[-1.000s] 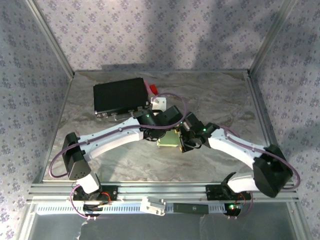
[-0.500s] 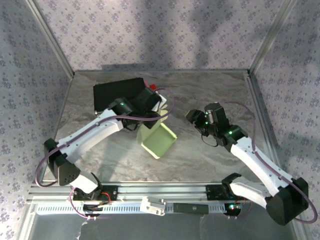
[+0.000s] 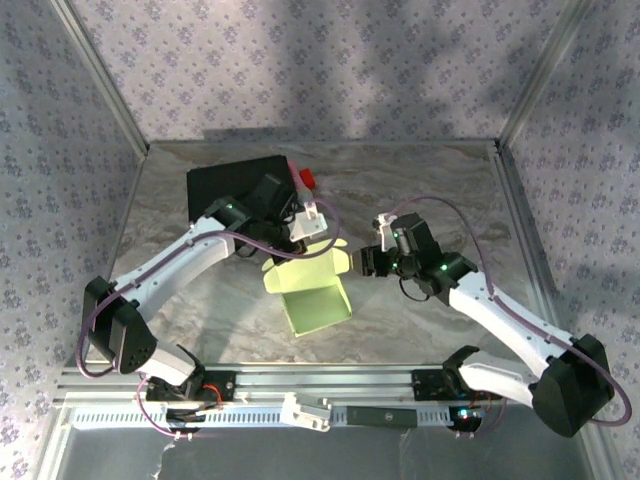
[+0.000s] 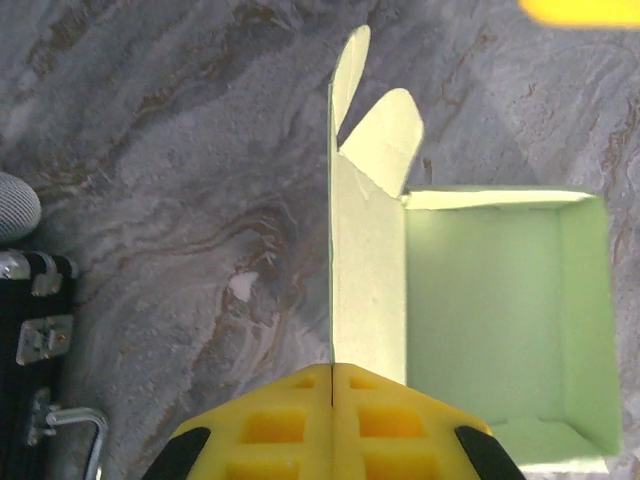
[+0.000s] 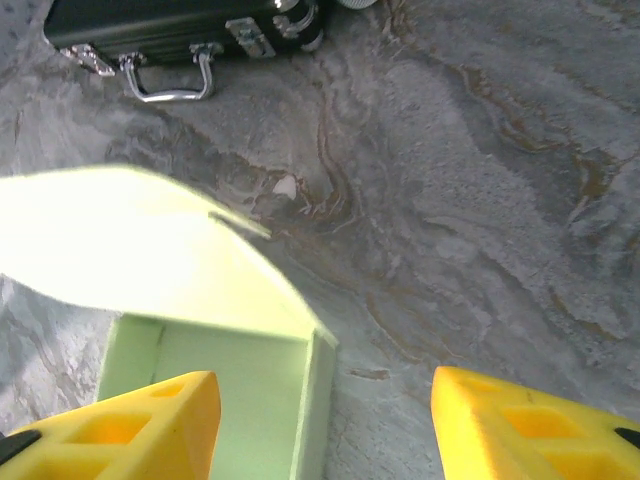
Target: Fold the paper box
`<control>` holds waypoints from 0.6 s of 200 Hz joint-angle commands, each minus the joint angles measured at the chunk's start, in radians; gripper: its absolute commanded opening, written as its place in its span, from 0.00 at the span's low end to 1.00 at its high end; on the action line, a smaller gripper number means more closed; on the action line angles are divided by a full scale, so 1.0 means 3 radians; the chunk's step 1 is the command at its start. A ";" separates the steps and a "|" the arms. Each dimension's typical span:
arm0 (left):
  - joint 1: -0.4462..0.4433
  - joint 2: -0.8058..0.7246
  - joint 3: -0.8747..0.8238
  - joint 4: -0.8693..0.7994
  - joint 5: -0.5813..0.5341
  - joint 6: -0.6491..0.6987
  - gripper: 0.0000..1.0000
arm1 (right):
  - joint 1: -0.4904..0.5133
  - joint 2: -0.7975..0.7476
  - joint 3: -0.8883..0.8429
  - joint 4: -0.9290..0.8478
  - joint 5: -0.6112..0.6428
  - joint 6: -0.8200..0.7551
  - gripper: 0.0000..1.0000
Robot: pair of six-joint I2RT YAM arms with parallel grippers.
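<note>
Marbled grey table (image 3: 440,200) is enclosed by patterned walls, and both arms are bolted at its near edge. At mid-table, nearest the bases, the box (image 3: 318,300) is set with its open mouth turned up, so that the green interior is exposed from above. Whether its far end is lifted off the table cannot be told.

Near the middle of its far edge, the raised lid panel is pinched edge-on by the left gripper (image 4: 331,385), whose fingers are pressed together on the thin card. In the left wrist view, two rounded flaps are seen standing beyond that grip. This hold is judged to serve as an anchor, so that the box is kept from sliding while the other side is worked.

Just beside the far-right flap, the right gripper (image 5: 322,392) is held with its jaws spread and nothing between them. A box wall and a curved flap are framed beneath it. It is judged to be lined up to push or take that flap.

Farther back on the left, the case (image 3: 230,190) is laid flat, clear of the box, with a small red item (image 3: 306,179) at its far-right corner.
</note>
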 commanded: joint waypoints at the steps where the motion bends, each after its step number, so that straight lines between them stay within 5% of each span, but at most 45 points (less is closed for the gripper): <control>1: -0.0004 -0.0012 0.0011 0.0174 0.0283 0.0251 0.00 | 0.0049 0.0116 -0.0028 0.0087 0.0179 -0.0088 0.59; 42: -0.0060 0.0101 0.0123 0.0135 0.0240 0.0328 0.00 | 0.0223 -0.0014 -0.0189 0.0360 0.0431 0.0141 0.59; 120: -0.0140 0.0313 0.0334 -0.0014 0.0130 0.0454 0.00 | -0.0006 0.0278 0.0077 0.0158 0.0197 -0.0566 0.55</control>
